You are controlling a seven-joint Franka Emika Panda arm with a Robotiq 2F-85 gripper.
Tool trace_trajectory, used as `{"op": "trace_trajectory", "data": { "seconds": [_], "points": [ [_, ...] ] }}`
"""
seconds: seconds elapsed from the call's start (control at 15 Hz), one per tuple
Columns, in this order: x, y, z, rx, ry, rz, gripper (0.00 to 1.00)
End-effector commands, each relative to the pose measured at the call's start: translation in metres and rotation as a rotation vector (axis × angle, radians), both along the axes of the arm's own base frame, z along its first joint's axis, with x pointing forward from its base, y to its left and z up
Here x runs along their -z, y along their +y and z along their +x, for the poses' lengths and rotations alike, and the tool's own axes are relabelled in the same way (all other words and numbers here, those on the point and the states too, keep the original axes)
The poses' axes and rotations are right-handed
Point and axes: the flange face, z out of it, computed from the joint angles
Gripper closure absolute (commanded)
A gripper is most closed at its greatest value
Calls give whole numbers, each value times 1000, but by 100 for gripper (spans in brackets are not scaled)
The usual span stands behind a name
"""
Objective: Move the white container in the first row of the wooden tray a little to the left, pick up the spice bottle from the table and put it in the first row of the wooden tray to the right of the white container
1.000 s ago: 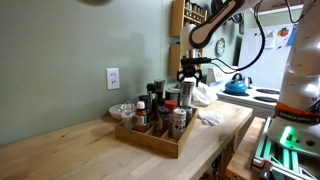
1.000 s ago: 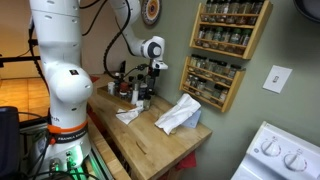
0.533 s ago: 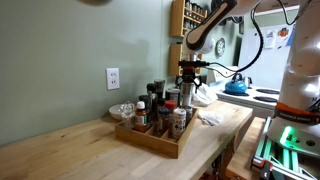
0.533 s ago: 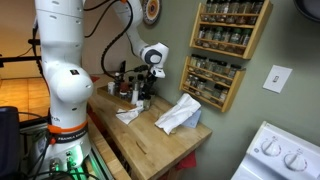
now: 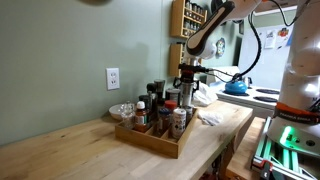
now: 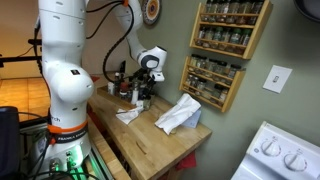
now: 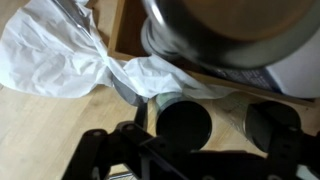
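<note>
Mixed bottles [image 5: 178, 122] and shakers crowd the shallow light-wood tray [image 5: 147, 141]; crumpled white paper [image 5: 212, 117] lies beside it; jaws hover wide, empty

No lettering, label or number is clear enough to read.

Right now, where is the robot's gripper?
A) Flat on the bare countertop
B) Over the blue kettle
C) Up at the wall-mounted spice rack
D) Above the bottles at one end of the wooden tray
D: in an exterior view the gripper hangs just over the bottles standing at one end of the wooden tray.
</note>
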Motion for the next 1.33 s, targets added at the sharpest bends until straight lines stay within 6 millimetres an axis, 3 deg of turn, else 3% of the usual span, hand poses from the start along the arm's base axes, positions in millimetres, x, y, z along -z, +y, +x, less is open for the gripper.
{"op": "trace_trajectory", "data": {
  "seconds": [0.0, 0.6, 0.67, 0.8, 0.87, 1.07, 1.13, 1.27],
  "points": [
    [11, 0, -5, -20, -33, -16, 0],
    [15, -8, -3, -54, -69, -83, 20],
    [16, -9, -3, -60, -70, -91, 28],
    [16, -11, -4, -74, -67, -104, 32],
    [17, -11, -4, -80, -65, -110, 43],
    [19, -12, -5, -94, -56, -120, 53],
    [19, -12, -6, -98, -54, -122, 54],
    [19, -11, -6, -102, -47, -124, 27]
  ]
}}
